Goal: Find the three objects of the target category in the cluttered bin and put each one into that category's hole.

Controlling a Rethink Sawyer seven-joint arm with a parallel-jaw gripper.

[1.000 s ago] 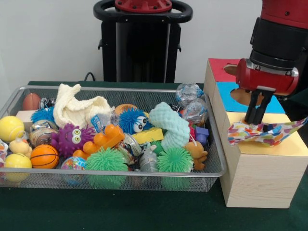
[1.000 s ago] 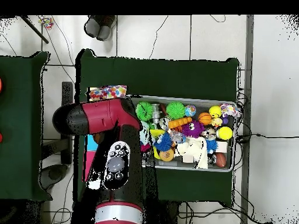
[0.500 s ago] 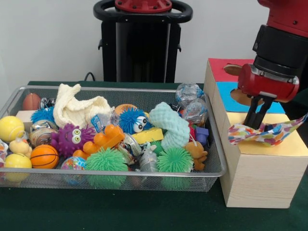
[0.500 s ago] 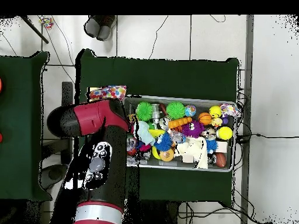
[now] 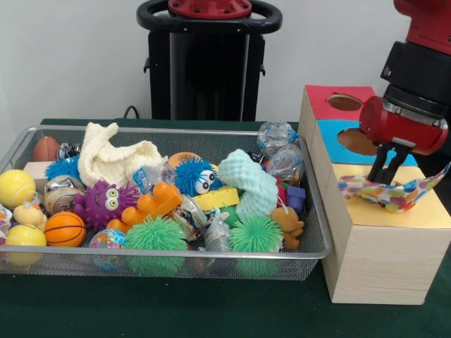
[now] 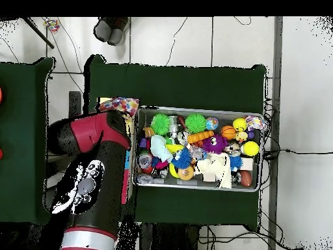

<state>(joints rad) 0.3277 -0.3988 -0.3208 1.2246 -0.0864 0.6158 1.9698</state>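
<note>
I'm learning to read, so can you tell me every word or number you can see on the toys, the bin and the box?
No words or numbers can be read anywhere.
The crinkly packets in the wire bin may carry print, but it is too small and blurred to read.
The wooden box has only red, blue and yellow panels, no writing.
The colourful cloth under the gripper shows patterns, not letters.

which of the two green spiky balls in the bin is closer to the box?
The one at the bin's front right, beside the small brown bear. The other green spiky ball lies further left, below the orange toy, away from the box.
</note>
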